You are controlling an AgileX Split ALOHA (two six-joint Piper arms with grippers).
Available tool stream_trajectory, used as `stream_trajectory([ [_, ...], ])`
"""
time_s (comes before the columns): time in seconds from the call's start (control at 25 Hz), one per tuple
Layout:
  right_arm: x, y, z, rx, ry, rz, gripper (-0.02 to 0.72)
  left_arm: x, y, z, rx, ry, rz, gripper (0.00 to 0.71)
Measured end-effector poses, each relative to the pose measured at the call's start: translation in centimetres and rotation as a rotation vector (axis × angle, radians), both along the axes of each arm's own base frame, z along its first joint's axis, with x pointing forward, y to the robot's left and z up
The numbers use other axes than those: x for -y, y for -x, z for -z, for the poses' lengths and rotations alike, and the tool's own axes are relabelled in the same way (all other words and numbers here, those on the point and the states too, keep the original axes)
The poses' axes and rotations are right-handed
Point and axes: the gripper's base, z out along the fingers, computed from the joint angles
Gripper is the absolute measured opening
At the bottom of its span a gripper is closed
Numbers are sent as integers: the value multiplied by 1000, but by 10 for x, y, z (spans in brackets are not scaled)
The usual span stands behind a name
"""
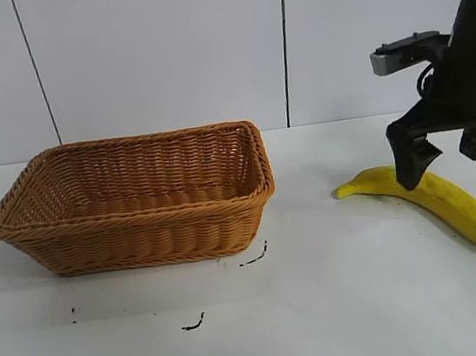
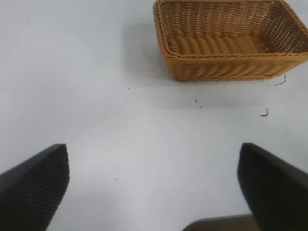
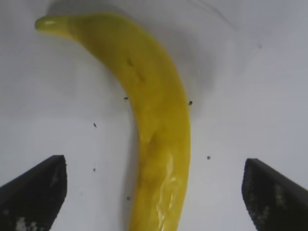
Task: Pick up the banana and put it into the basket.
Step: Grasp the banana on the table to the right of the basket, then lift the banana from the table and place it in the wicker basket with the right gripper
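Note:
The yellow banana lies on the white table at the right, one tip toward the basket. The tan wicker basket stands at the left and is empty. My right gripper is open just above the banana's middle, one finger on each side of it. In the right wrist view the banana runs between the two open black fingertips without touching them. My left gripper is open and empty over bare table, off the exterior view; its wrist view shows the basket farther away.
Small black marks dot the table in front of the basket. A white wall stands behind the table. Bare table lies between the basket and the banana.

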Motion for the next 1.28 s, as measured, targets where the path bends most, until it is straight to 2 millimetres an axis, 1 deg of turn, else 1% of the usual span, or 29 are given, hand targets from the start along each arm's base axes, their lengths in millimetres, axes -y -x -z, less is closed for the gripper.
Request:
stream_trajectory([
  [0.2, 0, -1, -1, 4, -4, 16, 675, 0, 0, 0, 0, 0, 0, 690],
  [0.28, 0, 0, 0, -2, -4, 19, 654, 0, 0, 0, 0, 0, 0, 690],
  [0.32, 0, 0, 0, -4, -4, 20, 625, 0, 0, 0, 0, 0, 0, 690],
  [0.4, 0, 0, 0, -8, -5, 22, 510, 0, 0, 0, 0, 0, 0, 690],
  [0.44, 0, 0, -1, -7, 0, 18, 408, 0, 0, 0, 0, 0, 0, 690],
  [0.48, 1, 0, -4, -3, 2, 17, 288, 0, 0, 0, 0, -1, 0, 690],
  [0.52, 1, 1, -6, 1, 3, 18, 306, 0, 0, 0, 0, -1, 0, 690],
  [0.6, 1, 0, -18, 31, 4, 16, 297, 0, 0, 0, 0, -1, 0, 690],
  [0.76, 1, 1, -56, 125, 1, 12, 297, 0, 0, 0, 0, -1, 0, 690],
  [0.92, 2, 11, -92, 166, -2, 14, 297, 0, 0, 0, 0, -1, 0, 690],
  [1.04, 2, 15, -113, 162, -1, 16, 297, 0, 0, 0, 0, -1, 0, 690],
  [1.16, 1, 10, -137, 136, -18, 28, 297, 0, 0, 0, 0, -1, 0, 690],
  [1.24, -1, 3, -159, 152, -34, 31, 297, 0, 0, 0, 0, -1, 0, 690],
  [1.28, -3, -1, -167, 151, -42, 28, 297, 0, 0, 0, 0, -1, 0, 690],
])
